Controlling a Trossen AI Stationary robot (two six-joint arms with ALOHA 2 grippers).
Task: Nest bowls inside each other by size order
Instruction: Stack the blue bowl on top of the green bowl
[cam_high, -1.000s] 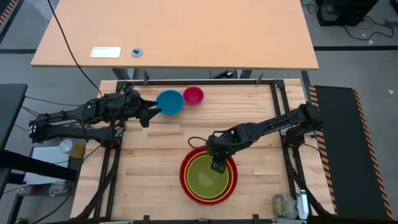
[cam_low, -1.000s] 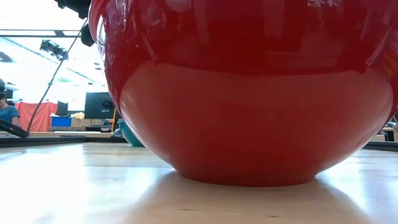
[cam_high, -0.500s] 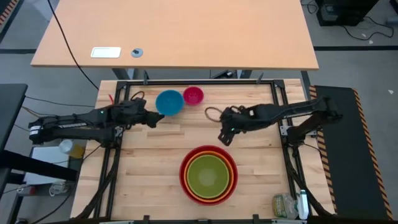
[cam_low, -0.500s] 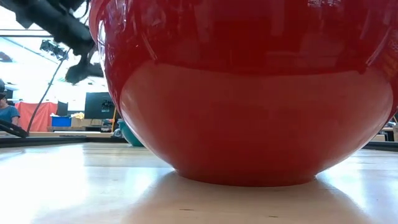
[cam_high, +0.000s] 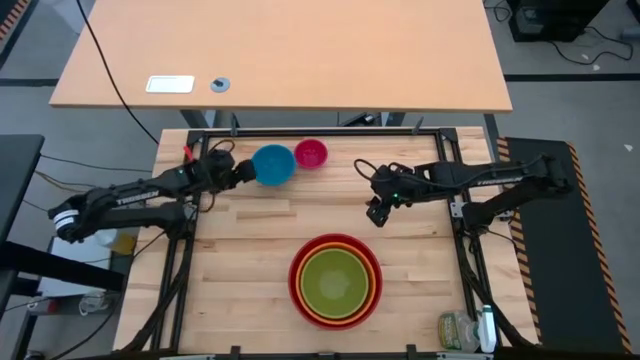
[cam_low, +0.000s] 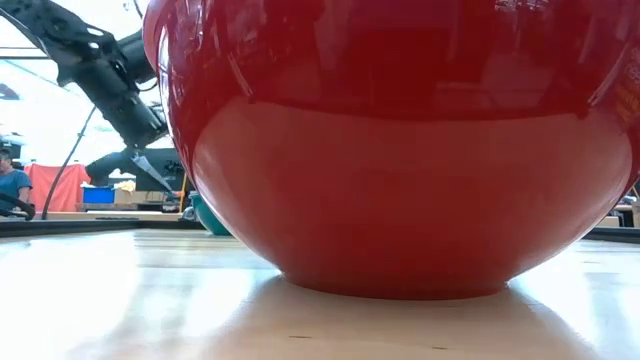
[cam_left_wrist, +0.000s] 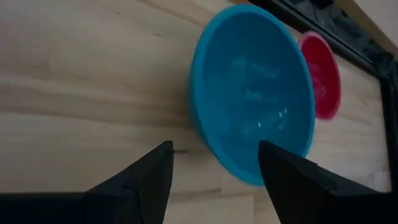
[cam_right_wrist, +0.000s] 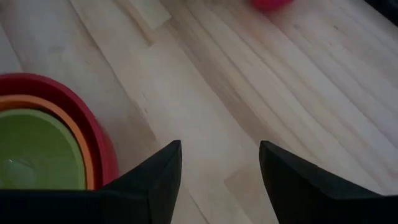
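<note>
Reaching for the blue bowl (cam_high: 272, 164), I hold my left claw (cam_high: 243, 172) spread wide at its nine o'clock edge, one finger (cam_left_wrist: 144, 180) outside the wall, the other (cam_left_wrist: 292, 180) over the hollow. The red bowl (cam_high: 297, 292) sits at the table's six o'clock with orange (cam_high: 306, 259) and green (cam_high: 335, 281) already nested inside; blue and pink (cam_high: 311, 153) wait near twelve, just beside each other. My risks, as I judge them: closing too shallow could skid blue into pink, or tip it off the thin rim. My right claw (cam_high: 377, 212) hangs spread and empty near three o'clock. White lettering runs along my left arm (cam_high: 130, 197); I cannot read it.
</note>
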